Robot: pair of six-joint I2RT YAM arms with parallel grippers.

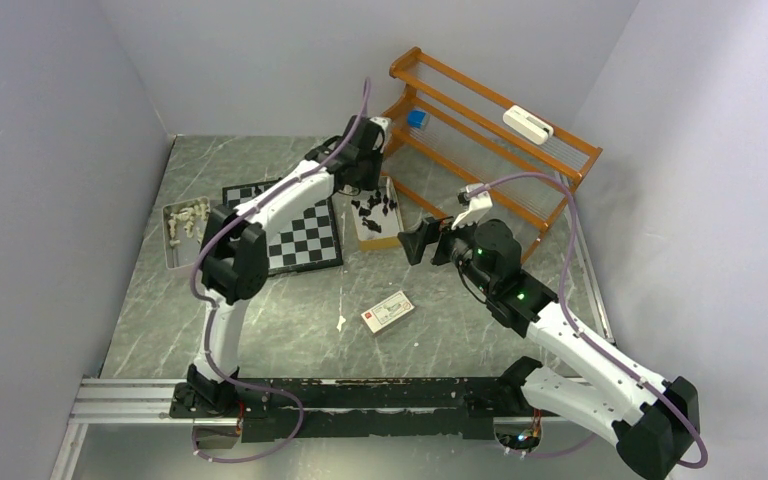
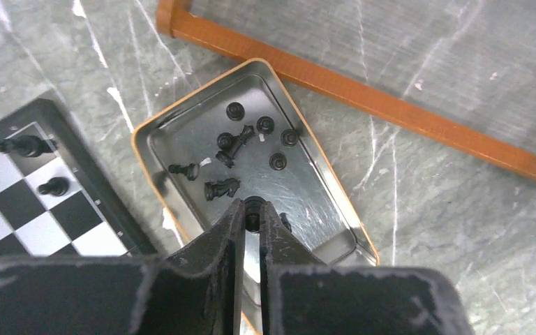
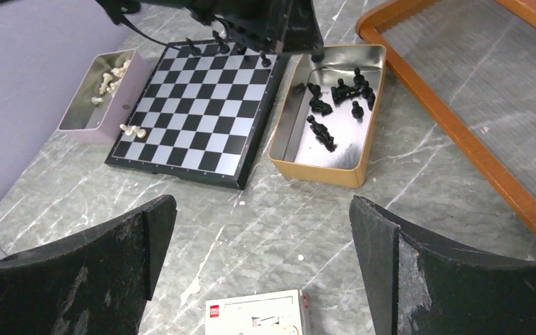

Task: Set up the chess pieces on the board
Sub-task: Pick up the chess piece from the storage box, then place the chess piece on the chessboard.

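Chess pieces [image 3: 319,107] are mostly off the board [image 3: 188,105]. The black ones sit in a tan tin [image 3: 324,166] just beside the board's right edge, some upright and some tipped over. The pale ones [image 3: 108,73] lie in a grey tin [image 3: 77,122] against the board's left edge, and we see a few more pale ones [image 3: 132,130] loose at that same edge, beside the grey tin.

On the board itself we count at least 3 black pieces standing in the far rows, towards the far right corner. The left arm hides part of that area, so we cannot tell whether more stand there.

The left gripper [image 2: 252,207] reaches past the board's far right corner and is above the tan tin. Its fingers are clenched on 1 black piece [image 2: 253,222], seen from above as a small round head pinched between the tips. That piece is lifted off the tin's floor.

The right gripper [image 3: 262,206] hangs above the grey marbled table [image 1: 290,330], off the board's near right corner. Its fingers are released and spread wide, pointing towards the board and the tan tin.

A small white and red box [image 3: 258,317] lies flat on the table, nearer to the arms than the board. An orange wooden rack [image 1: 490,140] stands to the right of the board, beyond the tan tin.
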